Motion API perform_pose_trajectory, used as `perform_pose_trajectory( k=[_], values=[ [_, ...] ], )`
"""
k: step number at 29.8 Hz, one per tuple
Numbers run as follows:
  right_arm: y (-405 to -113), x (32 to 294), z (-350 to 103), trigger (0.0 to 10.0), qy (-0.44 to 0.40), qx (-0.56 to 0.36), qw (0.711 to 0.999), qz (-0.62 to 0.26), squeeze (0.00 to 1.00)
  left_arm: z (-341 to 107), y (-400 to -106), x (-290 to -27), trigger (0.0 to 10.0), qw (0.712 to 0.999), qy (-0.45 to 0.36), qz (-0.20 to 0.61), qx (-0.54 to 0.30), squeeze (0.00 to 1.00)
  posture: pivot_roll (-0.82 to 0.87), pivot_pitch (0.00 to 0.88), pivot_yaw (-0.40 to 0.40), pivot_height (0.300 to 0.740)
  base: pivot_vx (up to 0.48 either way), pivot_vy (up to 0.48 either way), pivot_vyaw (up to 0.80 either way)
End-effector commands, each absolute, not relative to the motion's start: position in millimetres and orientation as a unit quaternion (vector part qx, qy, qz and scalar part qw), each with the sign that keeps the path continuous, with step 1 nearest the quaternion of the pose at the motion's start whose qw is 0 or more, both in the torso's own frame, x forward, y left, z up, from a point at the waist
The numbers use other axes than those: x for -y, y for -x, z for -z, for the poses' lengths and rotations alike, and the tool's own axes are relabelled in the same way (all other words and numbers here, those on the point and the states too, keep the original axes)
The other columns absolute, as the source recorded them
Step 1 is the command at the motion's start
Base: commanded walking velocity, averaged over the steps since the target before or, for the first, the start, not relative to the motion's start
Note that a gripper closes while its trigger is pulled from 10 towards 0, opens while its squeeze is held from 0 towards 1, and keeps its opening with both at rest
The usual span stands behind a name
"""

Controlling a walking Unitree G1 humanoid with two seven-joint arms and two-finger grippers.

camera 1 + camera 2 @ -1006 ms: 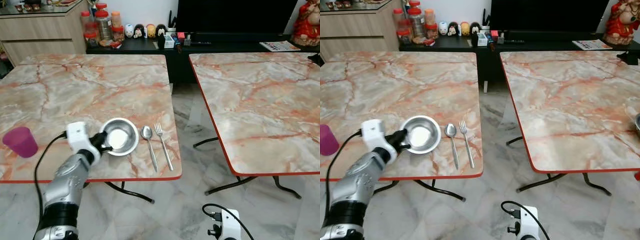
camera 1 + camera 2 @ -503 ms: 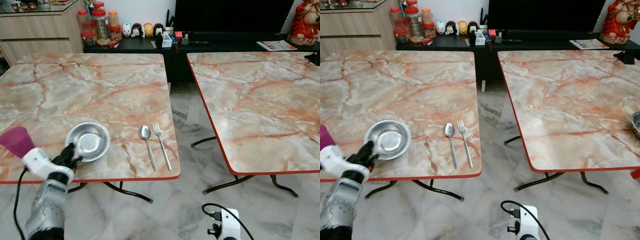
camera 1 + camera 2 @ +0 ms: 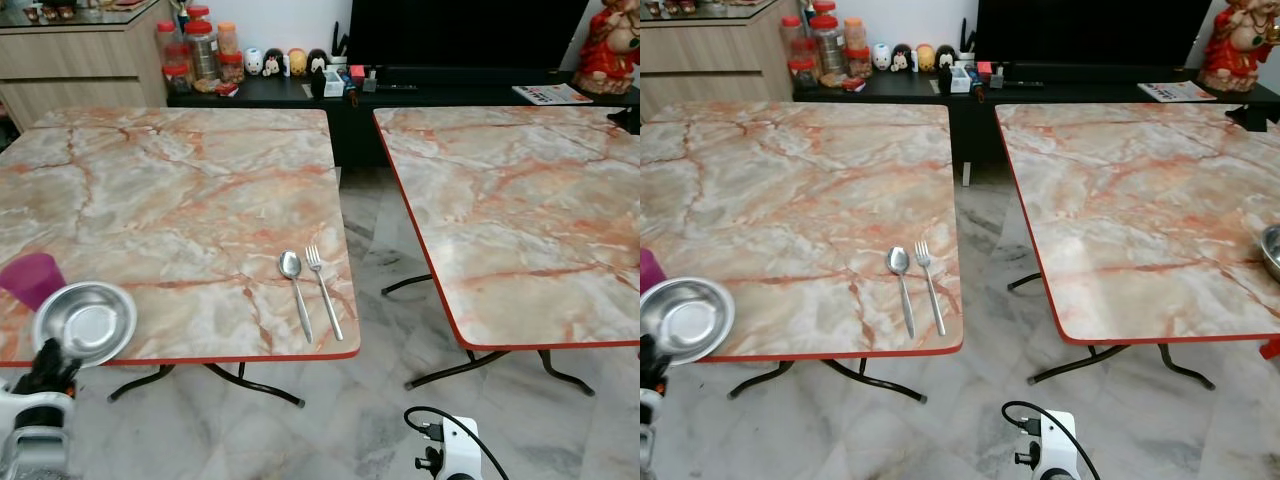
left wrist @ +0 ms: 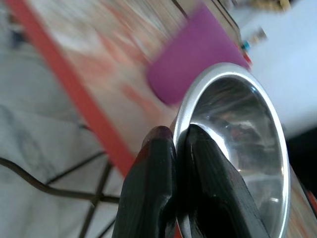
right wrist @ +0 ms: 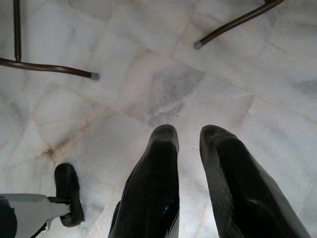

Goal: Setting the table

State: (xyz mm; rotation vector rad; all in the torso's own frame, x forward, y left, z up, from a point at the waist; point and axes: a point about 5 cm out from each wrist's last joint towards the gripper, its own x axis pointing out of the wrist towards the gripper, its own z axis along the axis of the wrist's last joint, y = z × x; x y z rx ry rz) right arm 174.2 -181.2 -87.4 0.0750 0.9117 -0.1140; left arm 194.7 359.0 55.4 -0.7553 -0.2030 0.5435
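Left gripper pinches steel bowl rim, fingers closed. Purple cup at bowl's 10 o'clock. Right gripper slightly parted, holding nothing.

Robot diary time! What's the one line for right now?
left pincer: shut on steel bowl rim | bowl: table's near left corner, beside purple cup | right pincer: idle

The left tool sits low at the robot's left, its wrist housing white below the near edge of the surface. Its two black fingers are pinched together on the rim of a metal bowl, one finger outside the wall and one inside. The right arm hangs idle, its right tool pointing down at the floor, fingers slightly apart and holding nothing.
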Motion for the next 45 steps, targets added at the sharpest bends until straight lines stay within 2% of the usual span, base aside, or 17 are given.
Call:
perform_pose_trajectory(
  k=[1,4,9,12,16,18,23,26,28,32,34,35,36,37,45],
  values=[
    [-176.5,183.4,85.8,10.0,-0.036,-0.432,0.9,0.056,0.0,-43.7,-176.3,-368.9,10.0,0.871,0.375,-0.303,0.094,0.0,0.09,0.0,-0.049,0.74,0.0,0.0,0.0],
    [-176.9,184.1,85.5,10.0,-0.035,-0.431,0.9,0.056,0.0,-36.0,-153.1,-385.5,10.0,0.84,0.399,-0.349,0.114,0.0,0.1,0.0,-0.052,0.74,0.0,0.0,0.0],
    [-177.3,184.4,85.3,10.0,-0.035,-0.43,0.9,0.056,0.0,-29.4,-137.0,-392.4,10.0,0.826,0.399,-0.38,0.118,0.0,0.1,0.0,-0.053,0.74,0.0,0.0,0.0],
    [-177.4,184.0,85.2,10.0,-0.035,-0.43,0.9,0.056,0.0,-15.8,-120.1,-396.4,10.0,0.814,0.386,-0.425,0.088,0.0,0.1,0.0,-0.051,0.74,0.0,0.0,0.0],
    [-177.3,183.9,85.3,10.0,-0.035,-0.43,0.9,0.057,0.0,-5.6,-111.6,-395.8,10.0,0.804,0.379,-0.454,0.061,0.0,0.1,0.0,-0.051,0.74,0.0,0.0,0.0],
    [-177.3,183.9,85.3,10.0,-0.035,-0.43,0.9,0.057,0.0,-5.4,-111.5,-396.0,10.0,0.804,0.379,-0.454,0.062,0.0,0.1,0.0,-0.051,0.74,0.0,0.0,0.0],
    [-176.5,183.7,85.8,10.0,-0.035,-0.432,0.899,0.062,0.0,24.3,-119.9,-370.2,10.0,0.829,0.307,-0.455,-0.106,0.0,0.09,0.0,-0.043,0.74,0.0,0.0,0.0],
    [-176.3,183.7,85.9,10.0,-0.034,-0.433,0.899,0.063,0.0,29.1,-122.2,-364.5,10.0,0.833,0.296,-0.449,-0.131,0.0,0.09,0.0,-0.04,0.74,0.0,0.0,0.0],
    [-176.0,184.3,86.1,10.0,-0.032,-0.434,0.898,0.067,0.0,41.6,-132.9,-344.6,10.0,0.852,0.256,-0.404,-0.211,0.0,0.08,0.0,-0.04,0.74,0.0,0.0,0.0],
    [-176.2,184.4,86.1,10.0,-0.03,-0.436,0.897,0.068,0.0,50.9,-152.1,-318.2,10.0,0.875,0.214,-0.334,-0.278,0.0,0.08,0.0,-0.037,0.74,0.0,0.0,0.0],
    [-176.3,184.3,86.1,10.0,-0.03,-0.436,0.897,0.068,0.0,51.6,-160.5,-309.8,10.0,0.884,0.199,-0.309,-0.288,0.0,0.08,0.0,-0.036,0.74,0.0,0.0,0.0],
    [-176.5,184.0,86.1,10.0,-0.031,-0.436,0.897,0.069,0.0,53.2,-173.2,-294.8,10.0,0.899,0.169,-0.262,-0.309,0.0,0.07,0.0,-0.032,0.74,0.0,0.0,0.0],
    [-176.5,184.0,86.1,10.0,-0.031,-0.436,0.897,0.069,0.0,53.2,-173.2,-294.8,10.0,0.899,0.169,-0.262,-0.309,0.0,0.07,0.0,-0.032,0.74,0.0,0.0,0.0],
    [-176.5,183.7,86.1,10.0,-0.032,-0.435,0.897,0.07,0.0,55.3,-184.2,-278.8,10.0,0.908,0.143,-0.217,-0.329,0.0,0.06,0.0,-0.026,0.74,0.0,0.0,0.0],
    [-175.7,184.6,86.3,10.0,-0.036,-0.435,0.897,0.078,0.0,57.5,-209.0,-235.9,10.0,0.922,0.091,-0.123,-0.356,0.0,0.05,0.0,-0.018,0.74,0.0,0.0,0.0]
  ],
)
